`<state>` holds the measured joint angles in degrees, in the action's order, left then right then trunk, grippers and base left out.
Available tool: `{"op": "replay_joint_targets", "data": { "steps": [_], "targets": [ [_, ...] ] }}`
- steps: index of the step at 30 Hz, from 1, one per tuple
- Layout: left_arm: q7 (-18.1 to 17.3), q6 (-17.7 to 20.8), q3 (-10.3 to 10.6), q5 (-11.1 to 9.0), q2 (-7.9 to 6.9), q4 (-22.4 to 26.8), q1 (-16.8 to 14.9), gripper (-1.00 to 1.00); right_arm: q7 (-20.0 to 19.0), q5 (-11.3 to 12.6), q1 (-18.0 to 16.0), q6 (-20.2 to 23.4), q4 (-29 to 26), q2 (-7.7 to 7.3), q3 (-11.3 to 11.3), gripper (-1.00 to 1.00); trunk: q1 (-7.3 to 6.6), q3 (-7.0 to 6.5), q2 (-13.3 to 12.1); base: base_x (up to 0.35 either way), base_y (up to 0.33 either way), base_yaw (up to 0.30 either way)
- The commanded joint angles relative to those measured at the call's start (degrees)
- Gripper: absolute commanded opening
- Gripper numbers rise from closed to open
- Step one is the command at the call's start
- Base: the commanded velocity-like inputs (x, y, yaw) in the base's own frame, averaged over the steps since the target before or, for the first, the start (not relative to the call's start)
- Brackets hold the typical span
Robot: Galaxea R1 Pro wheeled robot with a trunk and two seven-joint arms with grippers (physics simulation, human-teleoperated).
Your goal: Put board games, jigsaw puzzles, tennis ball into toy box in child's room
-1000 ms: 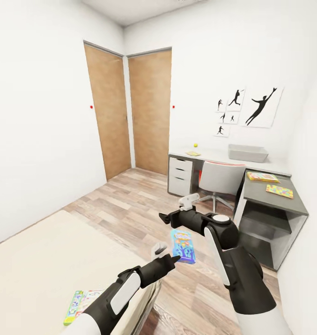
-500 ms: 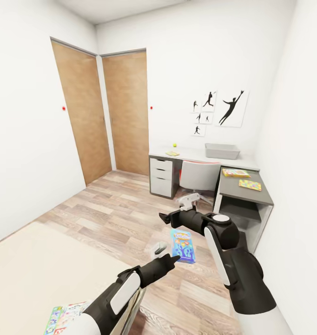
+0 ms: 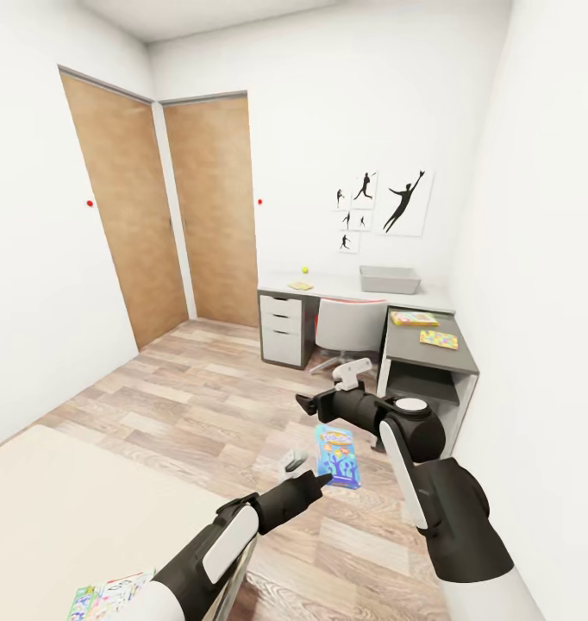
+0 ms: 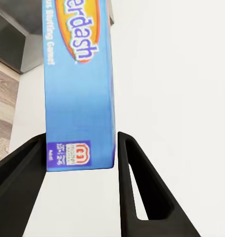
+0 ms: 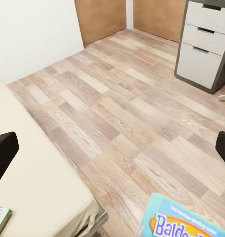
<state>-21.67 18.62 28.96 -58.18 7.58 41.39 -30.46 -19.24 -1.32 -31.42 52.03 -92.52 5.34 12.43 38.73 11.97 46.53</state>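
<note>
My left gripper (image 3: 322,474) is shut on the light blue board game (image 3: 338,455), held upright over the wood floor; in the left wrist view the box (image 4: 80,98) sits clamped between both black fingers (image 4: 137,182). My right gripper (image 3: 304,402) hovers open just above it, holding nothing. Across the room the table (image 3: 346,284) carries the grey toy box (image 3: 389,279), the tennis ball (image 3: 305,269) and a flat yellowish jigsaw puzzle (image 3: 300,285). A board game and a jigsaw puzzle (image 3: 414,318) (image 3: 438,339) lie on the lower dark desk section. Another board game (image 3: 109,595) lies on the bed (image 3: 70,500).
A white swivel chair (image 3: 350,326) is tucked under the table beside grey drawers (image 3: 282,328). Two wooden doors (image 3: 212,207) stand at the far left. A white wall (image 3: 544,302) runs close along my right. Wood floor (image 3: 199,405) stretches between bed and desk.
The whole picture has shifted, so the camera has moved: doors and desk slid left. Both arms keep their pose, the left still holding the blue box.
</note>
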Motion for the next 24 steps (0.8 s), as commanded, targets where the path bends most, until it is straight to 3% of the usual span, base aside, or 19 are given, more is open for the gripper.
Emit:
{"op": "replay_joint_targets", "data": {
  "steps": [1, 9, 24],
  "targets": [
    [0.0, 0.3, 0.0, -0.6, -0.02, 0.0, 0.0, -1.00, -0.2, -0.1, -0.1, 0.3, -0.1, 0.05, 0.0, 1.00, 0.01, 0.08, 0.0, 0.000, 0.000, -0.008],
    [0.0, -0.3, 0.1, -4.3, -0.51, 0.0, 0.3, -1.00, -0.2, -0.2, 0.1, 0.4, -0.1, 0.50, 0.1, 1.00, 0.01, 0.08, 0.0, 0.000, 0.000, -0.070],
    [0.1, -0.4, 0.1, -4.7, -0.74, 0.0, 0.5, -1.00, -0.2, -0.2, 0.1, 0.4, -0.1, 0.55, 0.2, 1.00, 0.01, 0.08, 0.0, 0.022, 0.042, -0.279]
  ]
}}
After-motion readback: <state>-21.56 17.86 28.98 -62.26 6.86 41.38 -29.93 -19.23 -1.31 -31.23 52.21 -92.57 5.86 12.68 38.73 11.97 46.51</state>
